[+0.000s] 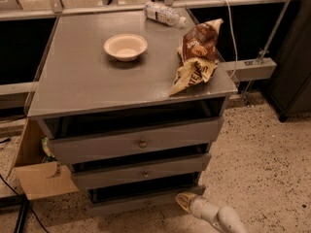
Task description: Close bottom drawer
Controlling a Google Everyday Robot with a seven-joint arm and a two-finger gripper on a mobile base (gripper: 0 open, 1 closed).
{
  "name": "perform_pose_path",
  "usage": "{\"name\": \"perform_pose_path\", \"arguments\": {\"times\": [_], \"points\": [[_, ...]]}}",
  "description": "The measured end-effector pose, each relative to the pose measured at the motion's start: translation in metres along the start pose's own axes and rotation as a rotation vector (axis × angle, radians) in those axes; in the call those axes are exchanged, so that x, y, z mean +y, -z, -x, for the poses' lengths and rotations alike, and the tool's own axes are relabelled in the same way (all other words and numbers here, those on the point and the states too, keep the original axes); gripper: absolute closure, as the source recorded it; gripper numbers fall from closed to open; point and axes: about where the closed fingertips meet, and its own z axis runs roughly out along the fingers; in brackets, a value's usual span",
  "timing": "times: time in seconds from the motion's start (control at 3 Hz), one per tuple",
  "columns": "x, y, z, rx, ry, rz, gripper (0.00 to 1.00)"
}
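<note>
The grey metal cabinet [112,89] has three drawers, all pulled out a little. The bottom drawer [146,201] is the lowest and slimmest panel, with a dark gap above it; its knob does not show. My gripper [183,201] comes in from the bottom right on a white arm. Its yellowish tip sits at the right end of the bottom drawer's front, touching or almost touching it.
On the cabinet top are a cream bowl [125,46], a chip bag [198,55] at the right edge and a lying water bottle [164,13] at the back. A cardboard box [41,178] stands left of the cabinet. A speckled floor [262,149] is to the right.
</note>
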Motion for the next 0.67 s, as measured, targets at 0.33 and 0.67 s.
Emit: {"name": "perform_pose_path", "arguments": {"times": [0.33, 0.67], "points": [[-0.018, -0.015, -0.004, -0.016, 0.019, -0.037, 1.00], [-0.033, -0.030, -0.009, -0.024, 0.032, -0.060, 1.00]]}}
